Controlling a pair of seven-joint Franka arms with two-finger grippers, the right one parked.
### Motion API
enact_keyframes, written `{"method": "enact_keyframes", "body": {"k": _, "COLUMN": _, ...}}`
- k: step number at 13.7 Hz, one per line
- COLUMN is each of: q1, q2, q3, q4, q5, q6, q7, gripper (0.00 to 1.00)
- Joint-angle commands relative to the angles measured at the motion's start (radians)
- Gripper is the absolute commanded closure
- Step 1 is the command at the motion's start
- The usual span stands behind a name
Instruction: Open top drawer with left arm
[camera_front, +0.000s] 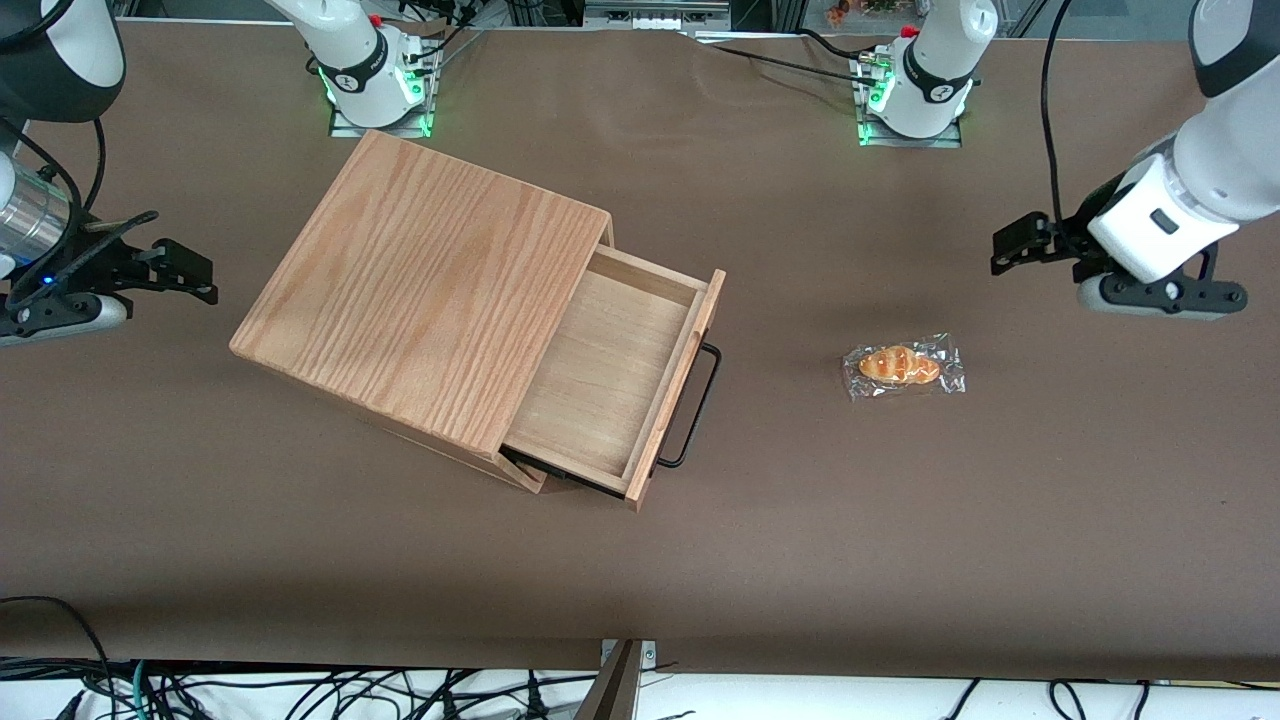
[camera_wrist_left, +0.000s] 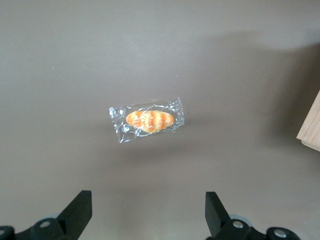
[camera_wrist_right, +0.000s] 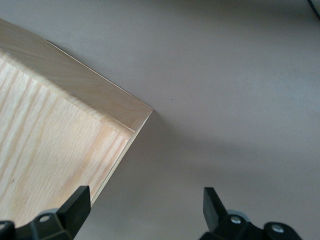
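The top drawer (camera_front: 615, 375) stands well out of the oak-grain box (camera_front: 420, 290), its light tray bare and its black wire handle (camera_front: 693, 405) facing the working arm's end of the table. We judge the opening as good as done.

Taking the handle as our landmark, and going near to far: closest to it lies the drawer front; next, toward the working arm's end and apart from the handle, a wrapped bread roll (camera_front: 903, 367) rests on the brown table (camera_front: 900, 520). Farthest from the handle, and farther from the front camera than the roll, the gripper (camera_front: 1012, 246) of the left arm (camera_front: 1190, 190) hangs above the table, holding nothing. In the wrist view we see its fingers (camera_wrist_left: 77, 212) spread wide, with the roll (camera_wrist_left: 149, 120) on the table between and ahead of them and a corner of the drawer front (camera_wrist_left: 312, 127) at the frame's edge.

We judge the risks as follows:
- Any further pull could draw the tray off its runners or drag the whole box, since the drawer already looks near full travel.
- A low return toward the handle could sweep the roll along or crush its wrapper, since the roll lies between gripper and handle.
- A skewed approach could knock the drawer front and push it shut.
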Motion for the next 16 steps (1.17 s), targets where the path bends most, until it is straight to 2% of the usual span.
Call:
{"method": "enact_keyframes", "body": {"k": 1, "q1": 0.032, "q2": -0.07, "q3": -0.024, "q4": -0.08, "q5": 0.028, "q6": 0.033, "q7": 0.006, "gripper": 0.0}}
{"method": "enact_keyframes", "body": {"k": 4, "q1": 0.032, "q2": -0.114, "q3": -0.023, "q4": -0.129, "q5": 0.033, "q6": 0.03, "q7": 0.009, "gripper": 0.0}}
{"method": "enact_keyframes", "body": {"k": 7, "q1": 0.032, "q2": -0.107, "q3": -0.021, "q4": -0.118, "q5": 0.068, "q6": 0.027, "q7": 0.07, "gripper": 0.0}}
{"method": "enact_keyframes", "body": {"k": 16, "q1": 0.033, "q2": -0.081, "q3": -0.017, "q4": -0.1, "q5": 0.054, "q6": 0.015, "q7": 0.08, "gripper": 0.0}}
